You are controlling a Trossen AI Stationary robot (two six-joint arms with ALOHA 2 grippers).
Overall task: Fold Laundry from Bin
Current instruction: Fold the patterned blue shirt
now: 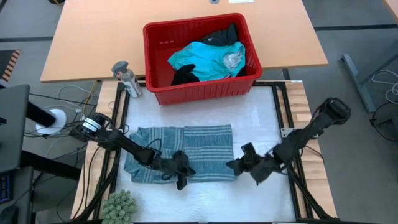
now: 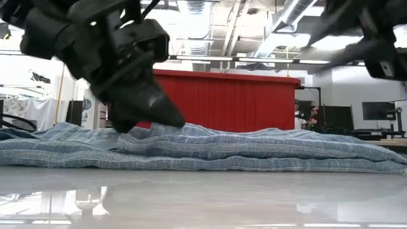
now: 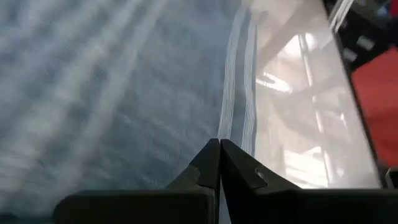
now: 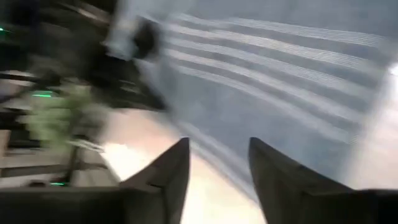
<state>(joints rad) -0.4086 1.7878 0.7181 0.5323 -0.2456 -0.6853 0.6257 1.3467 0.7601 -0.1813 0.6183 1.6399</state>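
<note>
The blue-grey striped garment [image 1: 186, 149] lies spread flat on the white mat [image 1: 261, 124], in front of the red bin [image 1: 205, 93]. A turquoise garment [image 1: 208, 59] and black ones [image 1: 221, 36] lie in the bin. My left gripper [image 1: 181, 177] is shut, low at the striped garment's near edge. My right gripper [image 1: 235, 165] is open by the garment's near right corner. In the low view the right gripper [image 2: 381, 57] hangs well above the cloth [image 2: 254, 149]. My left gripper comes down at a slant from the table's left. Its shut fingertips [image 3: 219, 149] hover above the striped garment at its white-striped hem [image 3: 239, 93]. The tips [image 2: 173, 121] are in the air above the cloth's top surface. No cloth is caught between them.
A small grey bottle [image 1: 127, 79] stands left of the bin. A green plant [image 1: 118, 206] sits at the near left corner. The wooden table [image 1: 93, 37] lies behind the bin. Bare white mat shows to the right of the garment and in front of it.
</note>
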